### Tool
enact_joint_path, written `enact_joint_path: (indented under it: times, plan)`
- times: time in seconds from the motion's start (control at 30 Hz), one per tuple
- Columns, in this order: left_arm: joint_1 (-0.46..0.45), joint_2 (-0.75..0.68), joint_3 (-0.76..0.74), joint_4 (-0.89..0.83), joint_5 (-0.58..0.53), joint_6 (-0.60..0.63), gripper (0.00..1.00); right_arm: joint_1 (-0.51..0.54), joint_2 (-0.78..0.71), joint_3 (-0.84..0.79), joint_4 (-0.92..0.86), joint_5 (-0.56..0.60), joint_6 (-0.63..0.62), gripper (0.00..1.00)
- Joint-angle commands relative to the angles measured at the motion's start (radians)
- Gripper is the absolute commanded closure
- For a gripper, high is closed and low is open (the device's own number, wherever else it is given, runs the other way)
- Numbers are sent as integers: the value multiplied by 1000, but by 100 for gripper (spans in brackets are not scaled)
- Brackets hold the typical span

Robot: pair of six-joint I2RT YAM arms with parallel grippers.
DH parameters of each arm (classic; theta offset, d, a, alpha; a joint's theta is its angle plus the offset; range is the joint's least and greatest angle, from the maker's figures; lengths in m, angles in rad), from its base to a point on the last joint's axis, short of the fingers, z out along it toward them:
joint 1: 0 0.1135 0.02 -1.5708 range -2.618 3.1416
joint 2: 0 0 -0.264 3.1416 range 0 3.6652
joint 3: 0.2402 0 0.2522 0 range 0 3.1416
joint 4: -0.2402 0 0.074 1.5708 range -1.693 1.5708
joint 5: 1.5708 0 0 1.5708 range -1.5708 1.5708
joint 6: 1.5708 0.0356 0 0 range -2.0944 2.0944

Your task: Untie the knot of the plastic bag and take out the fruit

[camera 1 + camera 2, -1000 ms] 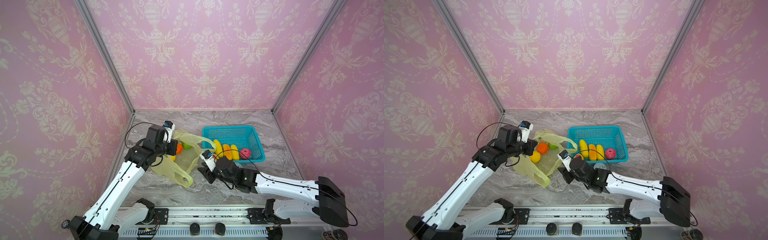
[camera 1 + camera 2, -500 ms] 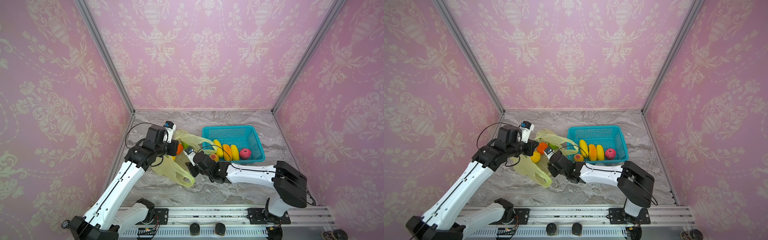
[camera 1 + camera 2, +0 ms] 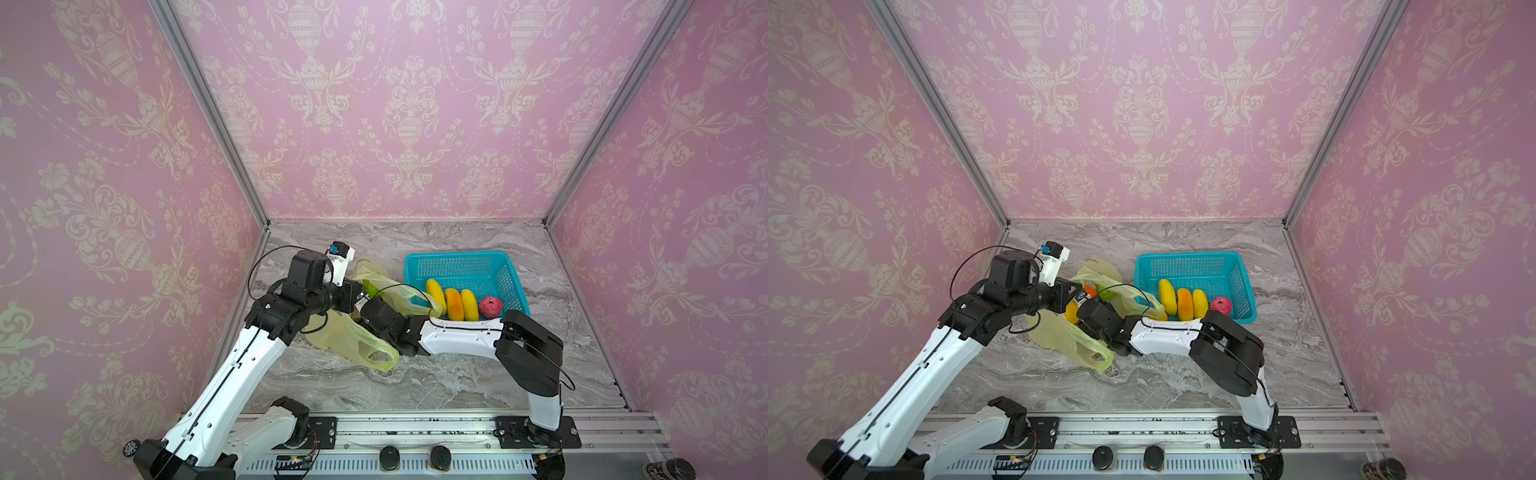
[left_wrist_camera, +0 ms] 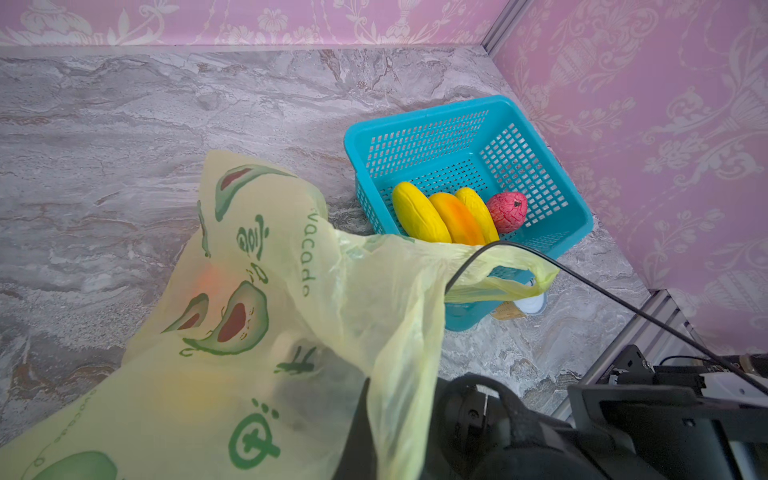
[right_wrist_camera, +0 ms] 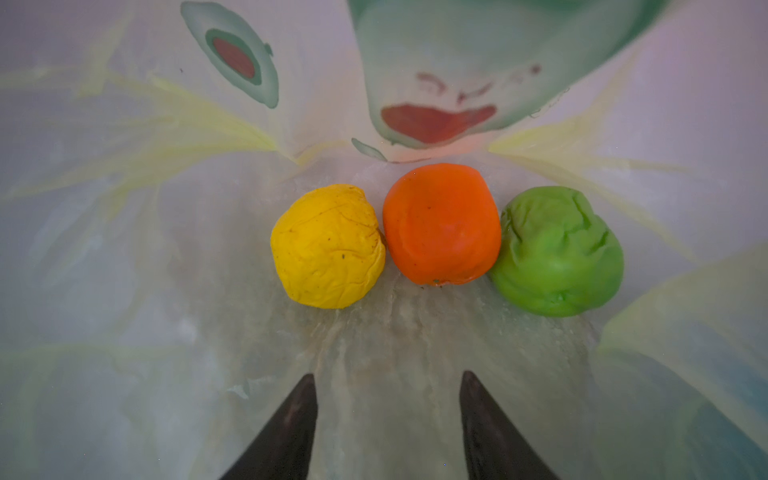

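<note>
Both top views: plastic bag [image 3: 345, 336] left of centre, mouth open; bare marble table [image 3: 436, 382] lies free below it. Left gripper [image 3: 356, 296] pinched shut on the bag's rim. Right gripper [image 5: 387, 386] inside the bag, jaws apart, empty. Ahead of it, touching in a row: yellow fruit [image 5: 328, 247], orange fruit [image 5: 441, 223], green fruit [image 5: 557, 251]. Bag print reads "vacado". Teal basket [image 3: 457, 259], right of centre, holds five more fruit [image 3: 454, 304]; the right arm passes just below it.

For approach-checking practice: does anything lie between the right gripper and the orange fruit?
Nothing visible does. The right gripper, open, faces the orange fruit across bare plastic bag; yellow fruit and green fruit flank it.
</note>
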Motion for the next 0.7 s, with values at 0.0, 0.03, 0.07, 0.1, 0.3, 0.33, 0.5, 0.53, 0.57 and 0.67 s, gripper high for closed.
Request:
enact_joint_path:
  times: [0.0,0.03,0.07,0.1,0.3,0.33,0.5,0.53,0.57,0.67]
  plan:
    - [4,-13,-11,12,44,-13,100,-8,46,73,-25,52,0,30]
    - [4,-13,-11,12,45,-13,100,-8,62,93,-38,62,3,28]
    - [4,-13,-13,12,49,-14,100,-8,82,116,-55,77,8,26]
    - [4,-13,-13,15,54,-13,100,-10,104,140,-69,92,14,23]
    - [4,-16,-15,26,90,-19,100,-27,252,305,-170,154,58,8]
    - [4,-18,-16,28,96,-19,100,-31,278,338,-199,169,69,7]
    - [4,-17,-19,37,122,-24,100,-50,398,500,-322,187,107,6]
    - [4,-16,-19,36,121,-23,100,-53,414,522,-338,192,112,7]
    - [4,-17,-19,35,119,-24,100,-54,424,536,-347,194,116,8]
    - [4,-17,-19,36,119,-25,100,-59,440,556,-363,201,117,11]
